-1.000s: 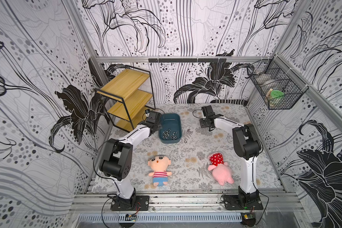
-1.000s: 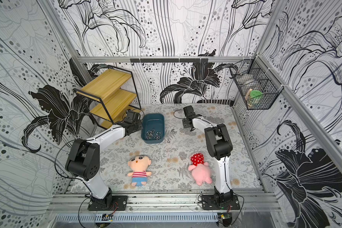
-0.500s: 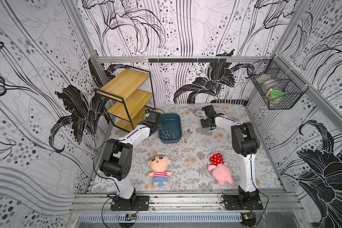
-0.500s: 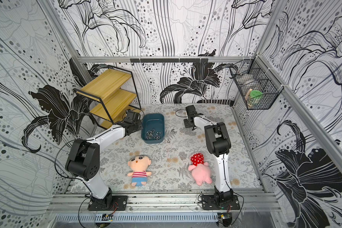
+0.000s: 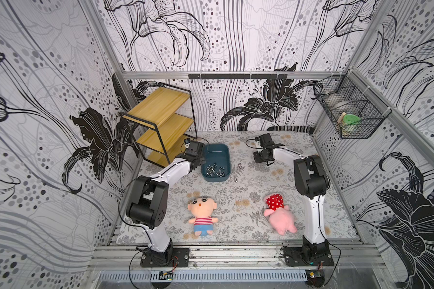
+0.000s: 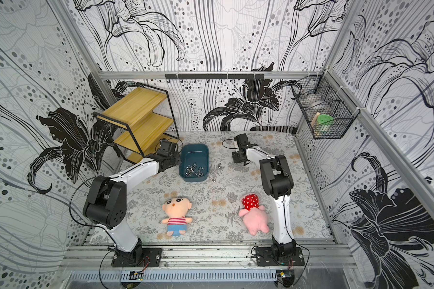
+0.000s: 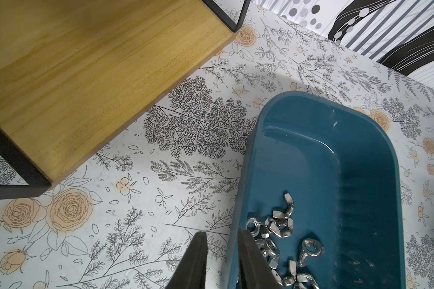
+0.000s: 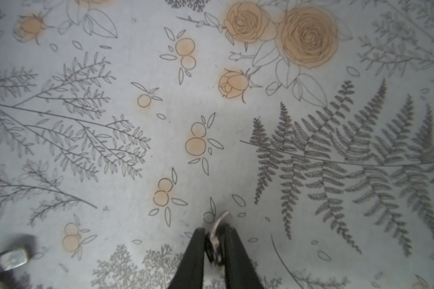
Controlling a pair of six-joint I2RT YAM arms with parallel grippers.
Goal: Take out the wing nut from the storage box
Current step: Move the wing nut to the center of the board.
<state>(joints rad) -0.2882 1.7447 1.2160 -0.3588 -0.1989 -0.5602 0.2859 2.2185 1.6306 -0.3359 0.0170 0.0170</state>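
The dark teal storage box [image 5: 217,145] [image 6: 194,149] [image 7: 293,150] sits on the floral mat, with several silver wing nuts [image 5: 214,171] [image 6: 194,170] [image 7: 278,225] heaped at its near end. My left gripper [image 5: 202,166] [image 6: 180,165] [image 7: 222,235] straddles the box's left wall, one finger outside and one inside, shut on it. To the right of the box, my right gripper [image 5: 260,160] [image 6: 238,159] [image 8: 216,231] points down at the mat, shut on one wing nut [image 8: 214,234]. Two loose wing nuts [image 5: 240,165] [image 5: 235,179] lie on the mat beside the box.
A yellow wooden shelf [image 5: 161,120] with a black frame stands just left of the box. A boy plush doll [image 5: 202,210] and a pink plush [image 5: 280,212] lie nearer the front. A black wire basket [image 5: 348,117] hangs on the right wall.
The right gripper's jaws have narrowed onto the wing nut on the mat. The left gripper and the box have not moved.
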